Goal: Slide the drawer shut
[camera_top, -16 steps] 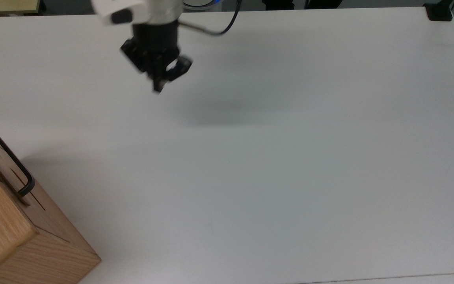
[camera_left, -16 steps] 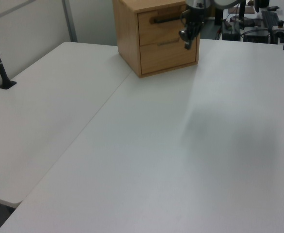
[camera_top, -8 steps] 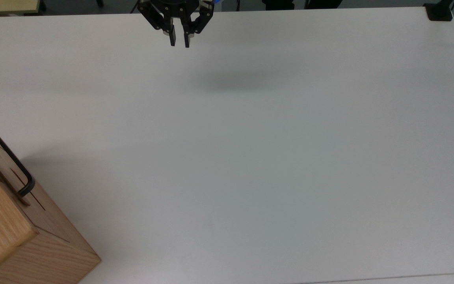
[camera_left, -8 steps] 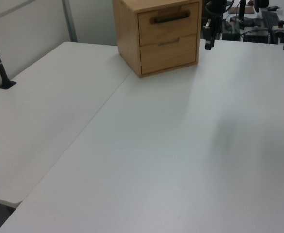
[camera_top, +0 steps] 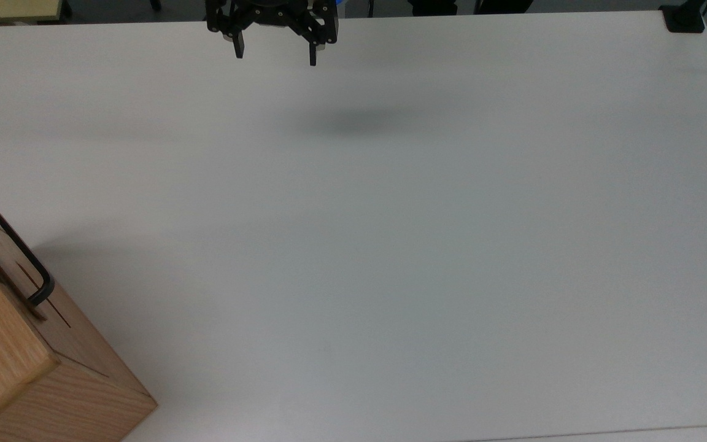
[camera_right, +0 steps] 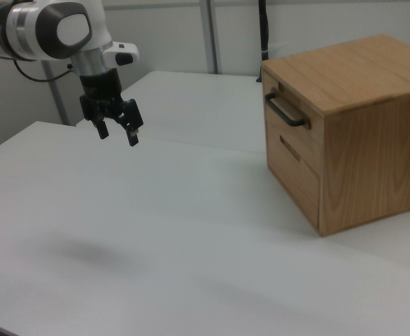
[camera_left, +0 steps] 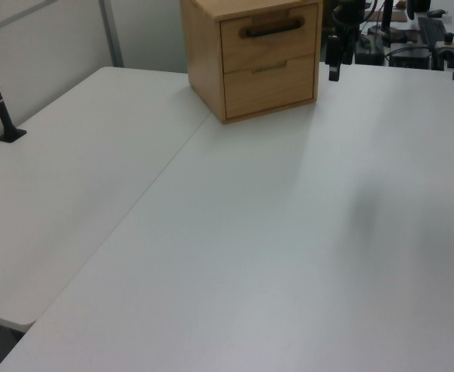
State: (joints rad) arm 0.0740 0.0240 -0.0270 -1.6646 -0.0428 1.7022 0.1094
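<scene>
The gripper (camera_top: pixel 274 54) hung in the air above the white table (camera_top: pixel 390 245), and its two fingers were spread wide apart with nothing between them. In the right view the gripper (camera_right: pixel 116 132) was clearly above the surface, pointing down, and it touched no object.

The drawer (camera_right: pixel 289 119) with the black bar handle (camera_right: pixel 283 110) sat well apart from the gripper, far toward the right view's right side, in the upper part of the wooden cabinet (camera_right: pixel 352 133). In the top view the cabinet (camera_top: pixel 16 344) was far from the gripper, toward the top view's lower left corner. In the left view the drawer (camera_left: pixel 269 35) was just to the left view's left of the gripper (camera_left: pixel 334 71), but the other views showed a real distance between them.

As far as I could judge, the drawer front lay flush with the cabinet face, or nearly so, in line with the lower drawer front (camera_left: pixel 269 77). So the sliding seemed already done and the task looked finished, or almost finished. What was possibly left was only a small check that the front sat fully in, because a very small gap could not be excluded.
</scene>
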